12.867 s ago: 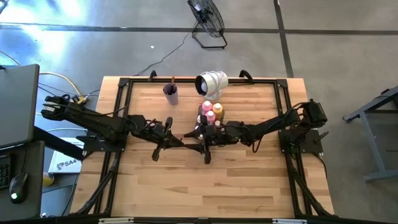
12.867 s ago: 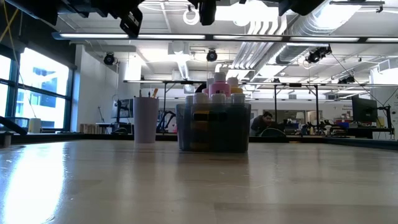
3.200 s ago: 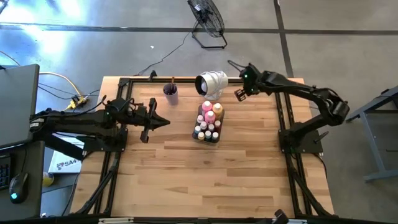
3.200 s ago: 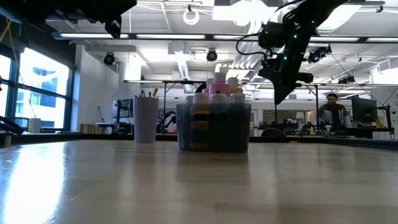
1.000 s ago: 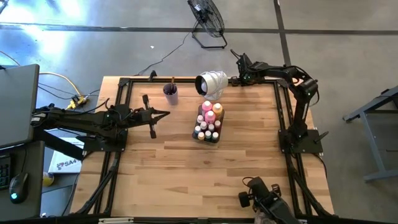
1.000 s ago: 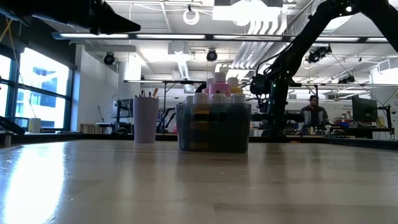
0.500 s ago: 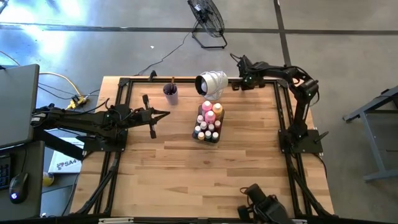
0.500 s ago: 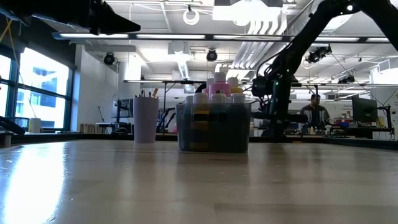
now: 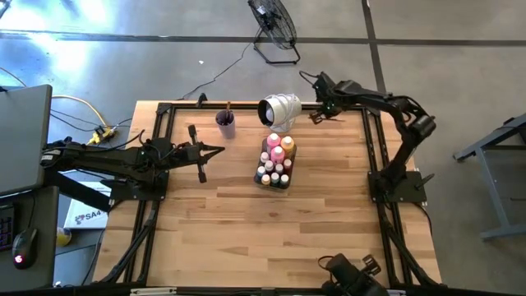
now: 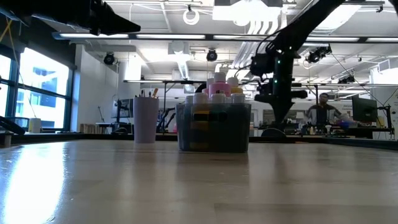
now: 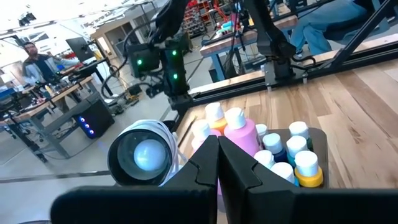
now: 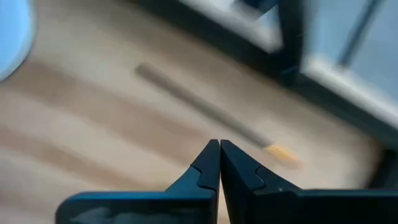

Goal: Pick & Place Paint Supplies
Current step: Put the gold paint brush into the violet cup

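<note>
Right wrist view shows the clenched, empty right gripper (image 12: 215, 144) poised over a paintbrush (image 12: 211, 114) lying on the table's far edge, its long axis crossing the fingers' line, far from the left arm.

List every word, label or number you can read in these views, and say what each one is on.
"SA4": on the white box on the floor beside the table's left edge, in the high view; more print may be cut off by the frame.
Paint bottles in the tray: no readable labels; the dark and yellow bands are too small to read.
Purple cup: no text visible.
Screens and signs in the room behind: too small or blurred to read.
</note>
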Controlling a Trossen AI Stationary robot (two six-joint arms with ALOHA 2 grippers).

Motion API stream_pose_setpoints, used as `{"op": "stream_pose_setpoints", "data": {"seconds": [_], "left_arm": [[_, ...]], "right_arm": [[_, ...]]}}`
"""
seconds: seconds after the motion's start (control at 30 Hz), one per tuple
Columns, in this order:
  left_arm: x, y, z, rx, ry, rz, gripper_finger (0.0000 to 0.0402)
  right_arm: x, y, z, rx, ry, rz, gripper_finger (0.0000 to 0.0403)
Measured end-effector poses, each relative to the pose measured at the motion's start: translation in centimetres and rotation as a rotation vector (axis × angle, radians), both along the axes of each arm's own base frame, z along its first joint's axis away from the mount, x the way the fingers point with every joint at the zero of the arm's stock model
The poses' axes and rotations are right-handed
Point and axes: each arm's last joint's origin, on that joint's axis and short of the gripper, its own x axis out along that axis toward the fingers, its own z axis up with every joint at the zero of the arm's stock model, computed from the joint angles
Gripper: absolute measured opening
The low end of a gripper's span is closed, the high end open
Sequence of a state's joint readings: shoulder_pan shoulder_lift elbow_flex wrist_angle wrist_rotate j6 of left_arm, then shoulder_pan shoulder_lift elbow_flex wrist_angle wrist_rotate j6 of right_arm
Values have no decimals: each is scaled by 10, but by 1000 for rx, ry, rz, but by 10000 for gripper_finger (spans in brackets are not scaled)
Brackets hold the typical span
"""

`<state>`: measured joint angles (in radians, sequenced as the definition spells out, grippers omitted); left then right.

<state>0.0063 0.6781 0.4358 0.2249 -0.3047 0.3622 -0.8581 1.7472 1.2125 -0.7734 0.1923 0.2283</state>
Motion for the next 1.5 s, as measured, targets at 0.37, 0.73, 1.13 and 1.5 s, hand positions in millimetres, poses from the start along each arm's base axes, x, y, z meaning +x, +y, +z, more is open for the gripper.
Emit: {"op": "stream_pose_setpoints", "data": {"seconds": [0.37,0.73,1.13,1.5], "left_arm": [[0,0,0,-1,4,3,0],[0,0,-1,-24,2,6,0],[0,0,-1,-46,-5,6,0],[0,0,-1,-53,-7,6,0]], "right_arm": [[-32,3,-2,64,323,-19,3],[-28,2,-14,156,411,304,95],[-33,-12,-59,339,513,481,150],[-47,-19,-64,440,397,543,135]]}}
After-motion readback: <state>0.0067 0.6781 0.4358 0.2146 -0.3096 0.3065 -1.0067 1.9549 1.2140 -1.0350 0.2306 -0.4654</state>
